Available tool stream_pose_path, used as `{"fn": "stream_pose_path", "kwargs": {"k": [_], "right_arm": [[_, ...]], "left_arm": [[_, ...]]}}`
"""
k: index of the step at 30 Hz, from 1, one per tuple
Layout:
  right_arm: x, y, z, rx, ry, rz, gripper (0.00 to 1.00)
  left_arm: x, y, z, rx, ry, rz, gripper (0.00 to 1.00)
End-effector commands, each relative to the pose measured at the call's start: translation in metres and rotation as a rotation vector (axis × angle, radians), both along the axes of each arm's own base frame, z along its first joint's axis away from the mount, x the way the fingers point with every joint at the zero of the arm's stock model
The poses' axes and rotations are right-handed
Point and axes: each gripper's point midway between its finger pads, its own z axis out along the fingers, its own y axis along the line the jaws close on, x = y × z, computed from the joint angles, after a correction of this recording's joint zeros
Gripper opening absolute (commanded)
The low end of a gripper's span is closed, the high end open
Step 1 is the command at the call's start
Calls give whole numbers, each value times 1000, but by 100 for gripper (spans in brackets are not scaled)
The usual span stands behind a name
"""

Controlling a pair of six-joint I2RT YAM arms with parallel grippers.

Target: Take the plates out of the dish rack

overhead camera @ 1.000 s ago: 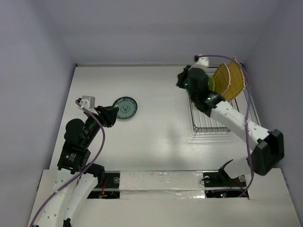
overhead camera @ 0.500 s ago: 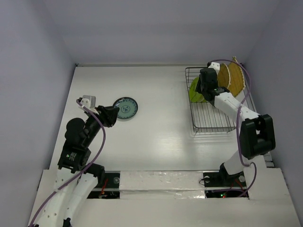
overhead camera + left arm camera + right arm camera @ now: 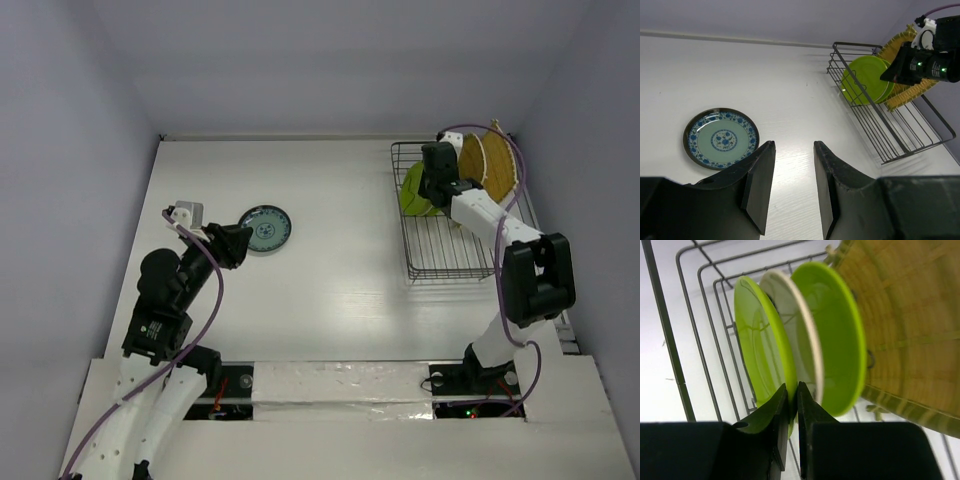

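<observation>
Pinching the front green plate in the rack

From my right wrist view, the right gripper (image 3: 789, 410) has its two fingers pressed nearly together on the lower rim of the front lime green plate (image 3: 757, 355). That edge runs down into the narrow slot between them. The plate stands on edge in the dish rack (image 3: 445, 255), at the far right of the table (image 3: 330, 290). Just behind it stands a cream plate (image 3: 800, 325), then a second lime green plate (image 3: 835, 335), and behind those the woven straw-yellow plates (image 3: 900, 315), leaning at the far end of the rack. I cannot tell whether the gripped plate has cleared the wires.

On my left side, the left gripper (image 3: 794, 150) hangs over the table with its fingers spread and only bare tabletop between them. A teal patterned plate (image 3: 721, 138) lies flat on the table just beside that claw, to the left in its wrist view and well apart from the rack. From overhead, the right arm reaches up across the rack, and the left arm sits folded near the left side.
</observation>
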Motion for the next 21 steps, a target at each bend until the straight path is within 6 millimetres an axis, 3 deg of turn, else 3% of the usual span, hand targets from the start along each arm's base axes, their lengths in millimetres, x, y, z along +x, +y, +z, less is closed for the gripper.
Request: {"fn": "stream_pose_path", "kwargs": {"k": [1,4,9,14,15,16,17,20,21], "right_arm": [[5,-10,75,-8,-187,-32,2],[-1,-16,105,-29,-249,-37,0],[-9,-7,150,-89,-321,-21,0],[-29,7,188,-83,-398,-9,0],[-32,16,190,-60,-408,22,0],[-37,38,198,20,-441,101,0],[-39,44,199,49,-454,102,0],[-45,130,183,285,-450,397,0],[-44,148,174,331,-439,444,0]], "left_arm": [[0,-4,28,-18,-78,-22,33],[0,-4,28,-17,-78,-22,33],[0,-2,28,-18,-79,-13,33],[-1,-1,29,-19,-82,-13,33],[0,-2,28,-20,-80,-13,33],[-1,-1,29,-19,-84,-13,33],[-1,-2,29,-21,-83,-14,33],[-2,-1,30,-22,-87,-14,33],[-2,-2,31,-23,-90,-16,33]]}}
